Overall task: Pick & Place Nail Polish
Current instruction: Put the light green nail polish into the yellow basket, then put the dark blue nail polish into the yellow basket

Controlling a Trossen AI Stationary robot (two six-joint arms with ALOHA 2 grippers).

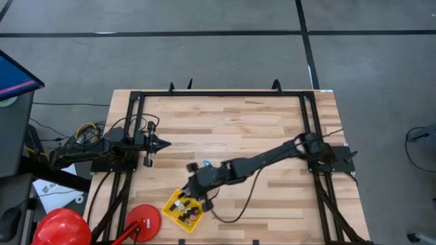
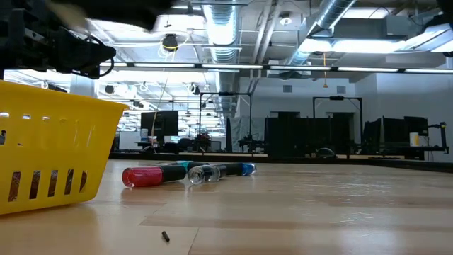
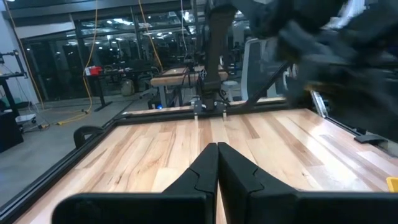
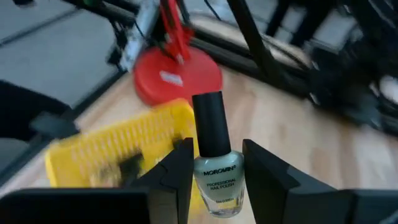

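The pale, silvery-green glass nail polish bottle with the tall black cap point(image 4: 216, 168) sits upright between my right gripper point(image 4: 216, 171), whose fingers are closed snugly on its sides just below the cap, so the label faces out and the cap stands clear above my grip. I judge I hold it this way so it can drop base-first into the yellow slotted plastic basket point(image 1: 170, 202), which lies just below and ahead of me near the table's front edge, already with several small bottles inside. Two or three other bottles, a red one point(image 2: 144, 176) and a clear-and-blue one point(image 2: 221, 171), lie on their sides on the light wooden table point(image 1: 238, 129), beside my forearm. The red round-based stand point(image 4: 177, 74) crowds the basket's far side, so my room to move is back toward the table's middle. My left gripper point(image 3: 217, 163) waits at the left edge, fingers pressed together on nothing, with bare boards ahead of it.
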